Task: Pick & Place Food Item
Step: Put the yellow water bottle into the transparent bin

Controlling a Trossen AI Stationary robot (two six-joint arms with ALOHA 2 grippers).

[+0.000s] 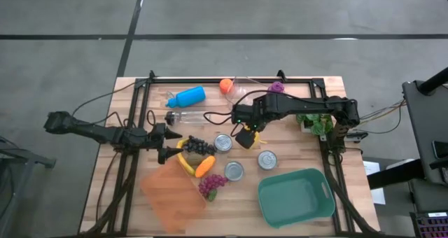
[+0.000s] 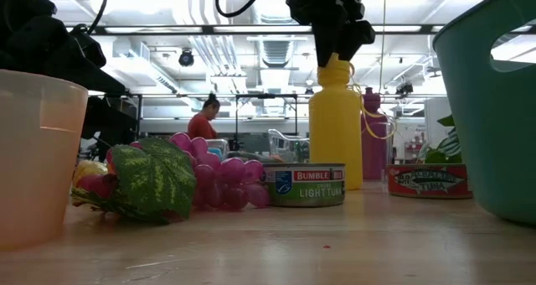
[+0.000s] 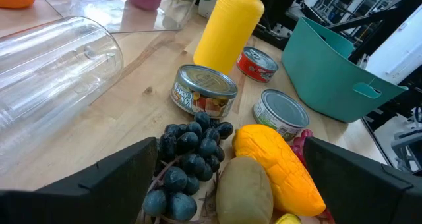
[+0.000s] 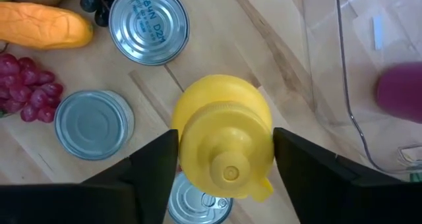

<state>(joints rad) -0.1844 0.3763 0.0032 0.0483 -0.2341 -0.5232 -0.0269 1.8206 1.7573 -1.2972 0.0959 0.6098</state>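
**Closing on the yellow bottle's cap**

We have the right gripper (image 4: 224, 155) over the upright yellow bottle (image 4: 224, 141), which stands on the surface (image 1: 294, 143) among the cans. Its jaws flank the cap, not yet clearly pinching; we should centre them and squeeze evenly. The left gripper (image 3: 231, 178) waits, jaws spread, by the grapes (image 3: 188, 161). From above, the arm hides the bottle.
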